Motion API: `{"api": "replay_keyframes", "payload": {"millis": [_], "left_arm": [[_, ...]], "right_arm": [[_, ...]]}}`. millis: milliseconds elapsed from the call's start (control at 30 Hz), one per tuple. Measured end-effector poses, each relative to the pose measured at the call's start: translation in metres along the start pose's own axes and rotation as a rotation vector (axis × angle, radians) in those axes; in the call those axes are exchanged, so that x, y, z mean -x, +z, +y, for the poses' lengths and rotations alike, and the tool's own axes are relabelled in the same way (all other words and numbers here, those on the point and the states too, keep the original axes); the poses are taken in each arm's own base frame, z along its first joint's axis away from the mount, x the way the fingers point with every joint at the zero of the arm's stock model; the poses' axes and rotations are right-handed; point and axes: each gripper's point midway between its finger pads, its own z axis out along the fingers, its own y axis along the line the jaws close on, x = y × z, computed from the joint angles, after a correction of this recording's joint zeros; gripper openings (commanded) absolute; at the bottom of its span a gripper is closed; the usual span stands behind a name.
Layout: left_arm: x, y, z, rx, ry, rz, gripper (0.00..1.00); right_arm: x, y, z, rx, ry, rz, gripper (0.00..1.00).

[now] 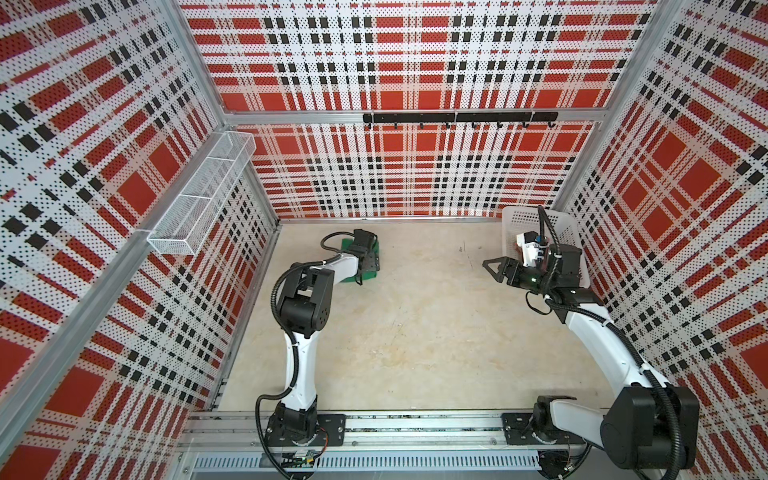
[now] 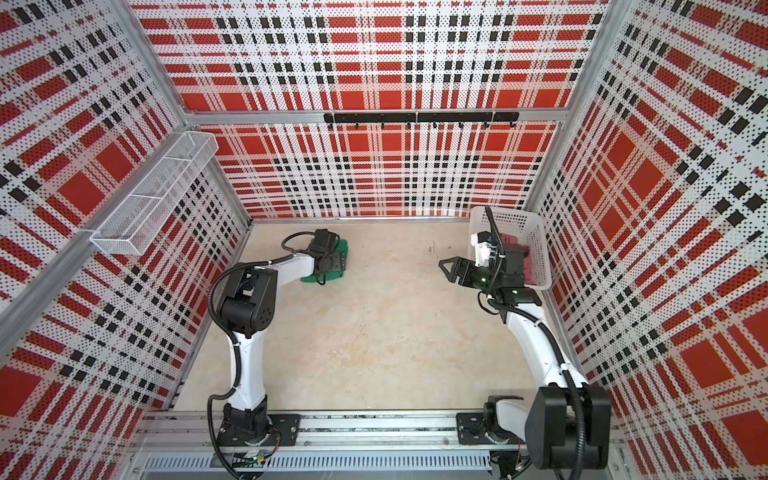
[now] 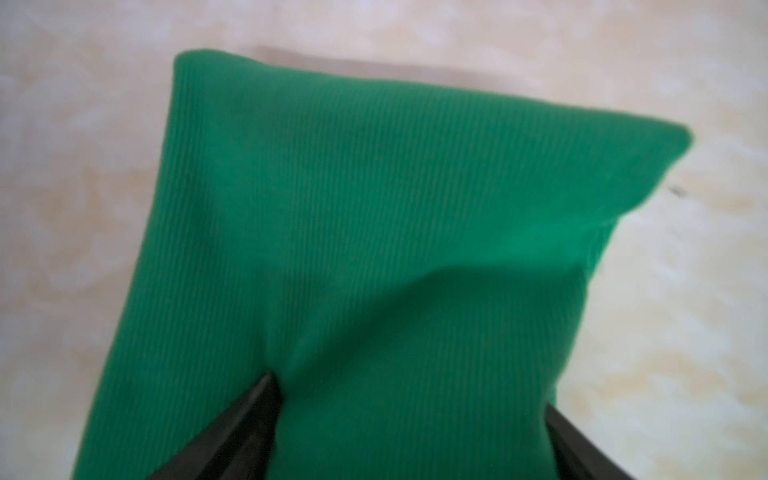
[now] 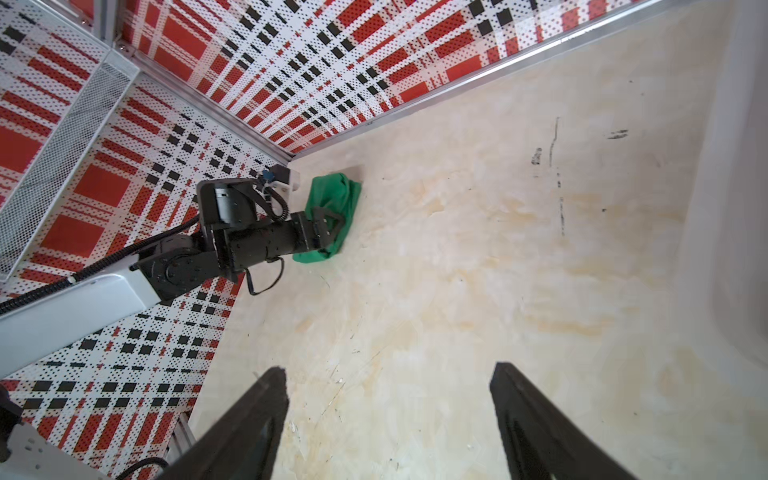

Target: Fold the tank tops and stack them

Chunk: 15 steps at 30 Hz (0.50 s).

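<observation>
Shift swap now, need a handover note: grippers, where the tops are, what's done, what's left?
Left gripper: open, jaws astride the green top; no firm grip seen.
Right gripper: open, empty, above the table beside the basket.
Green top: compact folded bundle at the table's far left.
Pink top: in the basket, mostly hidden.
Done: green looks folded.
Left: take out pink, fold it, stack it on green.

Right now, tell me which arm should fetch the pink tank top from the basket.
Probably right. The right gripper hangs open beside the white basket, where the pink tank top lies, while the left gripper is down on the folded green tank top, well away from it.
</observation>
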Motion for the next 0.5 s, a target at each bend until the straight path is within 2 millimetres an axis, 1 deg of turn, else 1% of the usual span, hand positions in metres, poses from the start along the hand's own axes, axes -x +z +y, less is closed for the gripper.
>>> {"api": "replay_keyframes", "payload": {"millis": [67,167,233,267,367,500], "left_arm": [[0.01,0.007,0.014,0.017,-0.013,0.009,0.79],[0.023,0.018,0.033,0.048,-0.011,0.028,0.75],[0.03,0.023,0.045,0.078,0.0,0.035,0.65],[0.032,0.026,0.051,0.091,0.009,0.04,0.71],[0.04,0.032,0.061,0.115,0.027,0.046,0.72],[0.051,0.041,0.08,0.135,0.034,0.039,0.81]], "right_arm": [[0.001,-0.004,-0.005,-0.011,0.008,-0.01,0.81],[0.006,-0.01,-0.01,-0.02,0.012,-0.03,0.81],[0.01,-0.015,-0.013,-0.025,0.014,-0.045,0.81],[0.011,-0.017,-0.015,-0.027,0.015,-0.052,0.81],[0.012,-0.023,-0.022,-0.04,0.023,-0.064,0.81],[0.013,-0.029,-0.032,-0.058,0.041,-0.068,0.81]]}}
